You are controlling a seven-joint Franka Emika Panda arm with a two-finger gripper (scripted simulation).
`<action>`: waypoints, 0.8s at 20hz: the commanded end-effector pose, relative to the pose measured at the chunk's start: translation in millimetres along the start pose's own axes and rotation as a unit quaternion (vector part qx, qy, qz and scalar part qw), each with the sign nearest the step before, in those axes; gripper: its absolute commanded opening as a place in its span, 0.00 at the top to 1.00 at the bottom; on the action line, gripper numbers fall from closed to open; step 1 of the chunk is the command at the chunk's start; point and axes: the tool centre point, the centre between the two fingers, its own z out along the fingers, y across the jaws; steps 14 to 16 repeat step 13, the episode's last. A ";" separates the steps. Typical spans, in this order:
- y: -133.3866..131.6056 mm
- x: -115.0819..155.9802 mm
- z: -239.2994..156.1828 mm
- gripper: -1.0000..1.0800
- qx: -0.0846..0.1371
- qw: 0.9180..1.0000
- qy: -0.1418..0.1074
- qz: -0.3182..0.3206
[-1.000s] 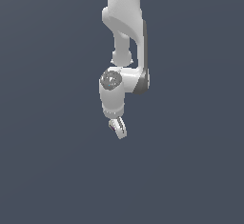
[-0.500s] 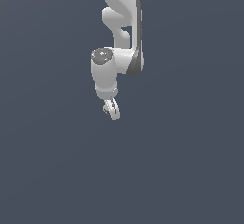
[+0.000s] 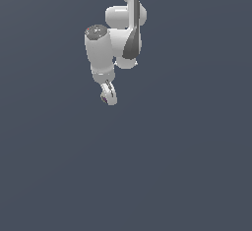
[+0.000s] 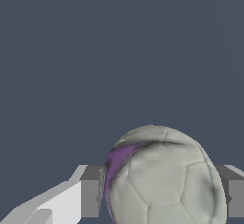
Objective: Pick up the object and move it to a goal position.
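Pincer: our pincer (image 3: 108,97) hangs below the white arm (image 3: 115,38), its fingers (image 4: 90,197) closed on the ball.
Ball: the ball (image 4: 162,180) sits between the two finger pads, touching both in the wrist view; it is pale grey-white with a purple streak on one side. In the exterior view we see only a small dark speck at the pincer's tip.
Surroundings: we see only flat dark grey around and beneath the pincer; no desk edge shows and we can make out no goal marker.
Step in hand: we judge the pick is done and the carry to the goal is under way.
Next move: we would need a steady grip while travelling, since a round ball could slip out from flat pads.
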 end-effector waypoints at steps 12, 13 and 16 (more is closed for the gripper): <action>34.5 3.6 -29.5 1.00 0.000 1.000 0.002 0.000; 34.6 3.7 -29.7 1.00 0.000 1.000 0.002 0.000; 34.6 3.7 -29.7 1.00 0.000 1.000 0.002 0.000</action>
